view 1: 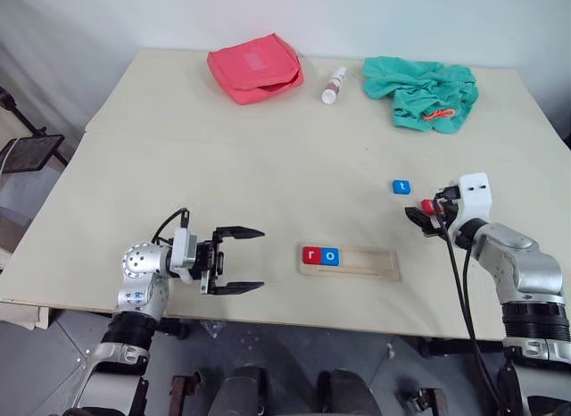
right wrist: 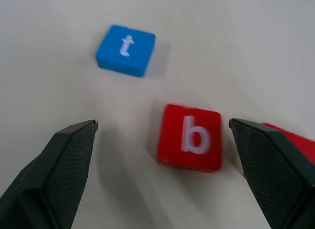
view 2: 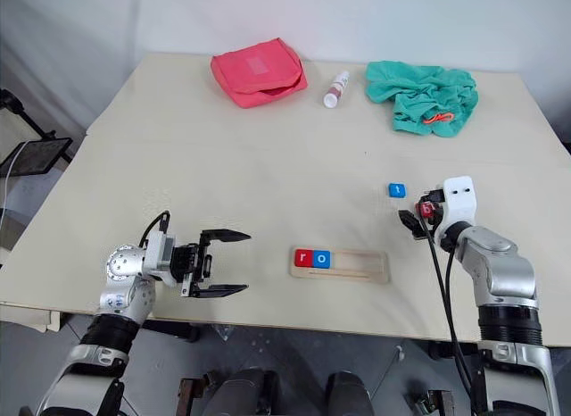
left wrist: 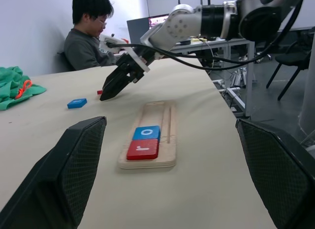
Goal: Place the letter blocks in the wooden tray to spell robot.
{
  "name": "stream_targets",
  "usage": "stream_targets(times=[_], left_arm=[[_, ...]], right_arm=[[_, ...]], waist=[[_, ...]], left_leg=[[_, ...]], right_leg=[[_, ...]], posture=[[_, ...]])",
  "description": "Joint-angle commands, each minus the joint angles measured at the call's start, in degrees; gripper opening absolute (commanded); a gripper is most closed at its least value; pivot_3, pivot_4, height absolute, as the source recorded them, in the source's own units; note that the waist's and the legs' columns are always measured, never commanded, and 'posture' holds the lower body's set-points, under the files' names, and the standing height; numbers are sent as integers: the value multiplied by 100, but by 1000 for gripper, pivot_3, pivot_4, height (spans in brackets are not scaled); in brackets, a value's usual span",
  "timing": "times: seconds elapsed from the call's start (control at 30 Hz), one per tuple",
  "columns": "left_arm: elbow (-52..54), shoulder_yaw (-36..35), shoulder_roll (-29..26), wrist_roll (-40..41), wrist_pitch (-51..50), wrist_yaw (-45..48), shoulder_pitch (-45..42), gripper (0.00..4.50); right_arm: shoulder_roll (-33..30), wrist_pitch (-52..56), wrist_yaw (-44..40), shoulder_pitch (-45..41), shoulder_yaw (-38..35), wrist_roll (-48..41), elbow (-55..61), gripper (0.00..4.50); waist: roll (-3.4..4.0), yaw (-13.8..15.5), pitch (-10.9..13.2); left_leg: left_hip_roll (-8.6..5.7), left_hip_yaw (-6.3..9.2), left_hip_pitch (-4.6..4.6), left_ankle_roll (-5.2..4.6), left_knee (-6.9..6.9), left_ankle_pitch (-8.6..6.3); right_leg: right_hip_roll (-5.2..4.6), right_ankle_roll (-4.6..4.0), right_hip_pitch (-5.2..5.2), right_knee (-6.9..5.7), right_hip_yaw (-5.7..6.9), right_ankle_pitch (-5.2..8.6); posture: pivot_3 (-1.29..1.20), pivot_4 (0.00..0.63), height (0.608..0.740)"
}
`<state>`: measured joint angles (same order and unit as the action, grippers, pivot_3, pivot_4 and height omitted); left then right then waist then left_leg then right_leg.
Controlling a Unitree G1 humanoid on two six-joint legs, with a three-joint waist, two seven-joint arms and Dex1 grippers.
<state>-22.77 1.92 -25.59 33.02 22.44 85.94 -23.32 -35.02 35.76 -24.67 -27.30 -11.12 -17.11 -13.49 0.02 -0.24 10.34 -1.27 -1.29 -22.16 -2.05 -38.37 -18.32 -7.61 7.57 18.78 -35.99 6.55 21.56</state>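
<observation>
The beige table (view 1: 268,148) carries everything, with a pink pouch (view 1: 255,69), a teal cloth (view 1: 421,92) and a small white bottle (view 1: 334,84) pushed to the far edge at twelve o'clock, out of my working area. Nearer me lies the wooden tray (view 1: 349,261), long side facing me so the word reads across; the red r block (view 1: 310,254) and blue o block (view 1: 331,255) already fill its left end, touching. My left gripper (view 1: 234,260) hangs at nine o'clock of the tray, fingers spread and empty, clear of the work. My right gripper (right wrist: 162,140) points down at three o'clock of the tray, fingers spread wide on either side of the red b block (right wrist: 191,137), which I judge is the next letter needed. The blue t block (right wrist: 125,49) lies just beyond it, apart.
</observation>
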Motion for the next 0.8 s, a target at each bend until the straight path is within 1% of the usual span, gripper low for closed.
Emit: stream_targets(times=[0.03,0.27,0.37,0.5,0.6,0.63,0.73,0.8], left_arm=[[332,-132,-39,-42,-2,53,148,4471],[461,-195,2,-116,-48,-34,216,4471],[445,-209,18,-150,-49,-49,197,4500],[365,-224,48,-179,-47,-17,120,4500],[220,-233,72,-193,-20,56,27,4500],[179,-235,80,-188,-18,91,10,4500],[65,-244,85,-143,-26,223,-29,4500],[-34,-249,81,-110,-36,330,-58,4500]], right_arm=[[-47,-50,-21,-136,26,149,-267,4500],[77,156,86,-27,-57,107,-126,4500],[204,363,239,60,-210,31,30,3919],[324,527,393,192,-296,-13,272,2630],[390,389,479,252,-373,1,553,1609],[407,370,530,253,-416,-3,709,1460],[508,634,770,355,-575,-124,1383,1472],[619,921,954,570,-700,-243,2064,1472]], waist=[[0,-1,0],[0,5,0],[0,4,0],[0,19,0],[0,18,0],[0,16,0],[0,11,0],[0,12,0]], left_leg=[[0,-2,0,0,-1,0],[0,2,0,0,-1,0],[1,3,0,0,0,0],[1,4,0,0,0,0],[-1,13,0,0,-2,0],[-2,13,0,0,-1,0],[-2,11,-2,0,2,0],[-1,11,-2,1,6,0]], right_leg=[[0,0,0,1,-1,0],[-1,0,-2,0,-4,0],[0,0,-2,0,-5,0],[-1,0,-2,1,-6,0],[-1,0,-6,1,-13,0],[-1,0,-6,1,-14,0],[-1,0,-3,1,-13,0],[0,0,-1,1,-13,0]], posture=[[0,150,740],[0,150,740],[0,150,740],[0,150,740],[0,150,740],[0,150,740],[0,150,740],[0,150,740]])
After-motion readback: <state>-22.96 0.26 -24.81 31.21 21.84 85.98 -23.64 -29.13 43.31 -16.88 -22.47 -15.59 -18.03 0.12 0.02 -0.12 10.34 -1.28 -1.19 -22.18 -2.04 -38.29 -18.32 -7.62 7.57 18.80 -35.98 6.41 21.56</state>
